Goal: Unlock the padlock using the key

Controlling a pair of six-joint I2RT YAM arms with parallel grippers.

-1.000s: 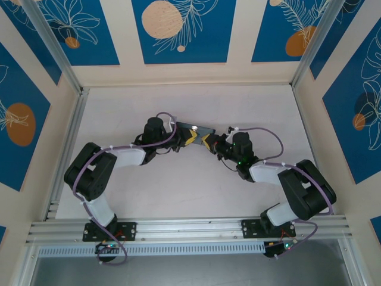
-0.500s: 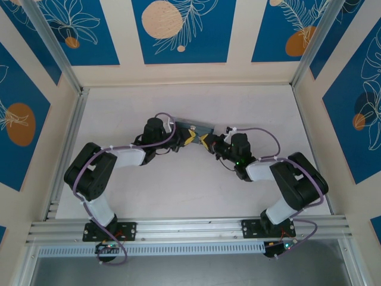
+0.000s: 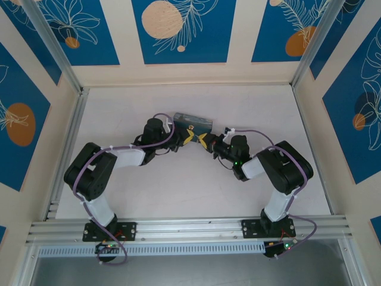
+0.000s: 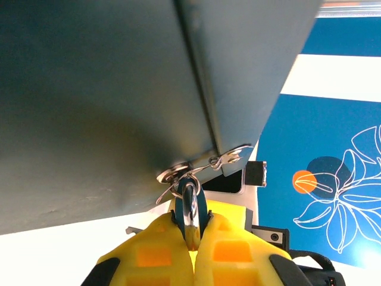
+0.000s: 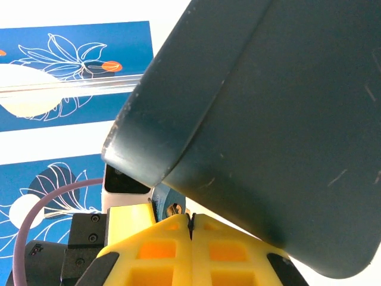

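In the left wrist view the padlock [image 4: 190, 202], a small blue body with a silvery front, hangs from the latch [image 4: 229, 158] of the dark box [image 4: 107, 89]. My left gripper [image 4: 191, 215] is shut on it, yellow fingers [image 4: 155, 250] pinching both sides. The right wrist view shows the padlock's blue end with its keyhole [image 5: 171, 205] just above my right gripper [image 5: 190, 219], which is shut on the key [image 5: 190, 224], a thin dark sliver. From above, the left gripper [image 3: 189, 138] and right gripper [image 3: 206, 142] meet under the box [image 3: 192, 124].
The dark box looms right over both grippers, tilted up off the white table [image 3: 178, 190]. Purple cables [image 3: 256, 132] loop along both arms. Blue painted panels [image 3: 178, 30] wall the cell at the back and sides, with aluminium rails [image 3: 190, 225] along the near edge.
The right arm has folded in leftward, its elbow shifting toward the centre. The box has tipped up and moved slightly toward the back. The left arm has barely moved.
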